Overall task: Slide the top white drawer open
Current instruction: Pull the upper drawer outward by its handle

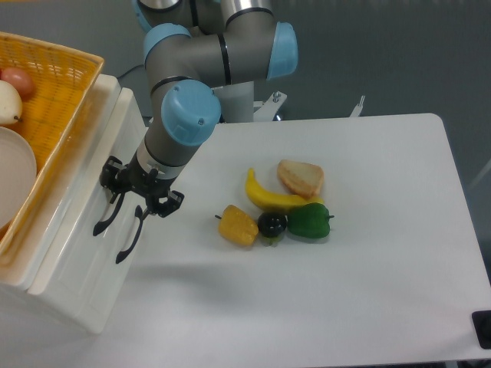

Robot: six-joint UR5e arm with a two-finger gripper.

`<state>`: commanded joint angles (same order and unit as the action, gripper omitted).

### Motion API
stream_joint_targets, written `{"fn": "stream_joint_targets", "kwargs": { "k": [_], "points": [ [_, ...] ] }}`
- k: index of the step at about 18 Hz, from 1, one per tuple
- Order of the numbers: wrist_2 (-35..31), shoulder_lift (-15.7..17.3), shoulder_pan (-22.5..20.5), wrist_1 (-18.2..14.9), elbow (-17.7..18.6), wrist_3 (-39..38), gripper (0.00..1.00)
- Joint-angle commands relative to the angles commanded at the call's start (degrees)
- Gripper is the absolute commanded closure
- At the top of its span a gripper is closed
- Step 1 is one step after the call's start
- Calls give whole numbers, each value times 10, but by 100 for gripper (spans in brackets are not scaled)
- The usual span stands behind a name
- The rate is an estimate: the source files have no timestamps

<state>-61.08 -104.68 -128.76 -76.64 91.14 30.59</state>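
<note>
The top white drawer (83,205) is the upper front of the white cabinet at the left and looks shut flush. Its curved black handle (106,217) runs down the front. The lower drawer (100,287) has its own black handle (128,244) just beside it. My gripper (138,203) points down at the cabinet front, right at the upper ends of both handles. Its black fingers (115,184) look spread, with the handle tops between them. Whether a finger touches a handle is hidden by the black-on-black overlap.
An orange wicker basket (73,73) with an onion and white items sits on top of the cabinet. On the white table (383,268) lie a banana (265,198), bread (301,178), a green pepper (309,221), a yellow pepper (238,225) and a dark round fruit (271,224).
</note>
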Motion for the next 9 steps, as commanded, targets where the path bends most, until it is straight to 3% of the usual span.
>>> {"fn": "stream_joint_targets", "kwargs": {
  "k": [5,9],
  "points": [
    [0,1,0,0,0,1,59],
    [1,4,0,0,0,1,63]
  ]
}}
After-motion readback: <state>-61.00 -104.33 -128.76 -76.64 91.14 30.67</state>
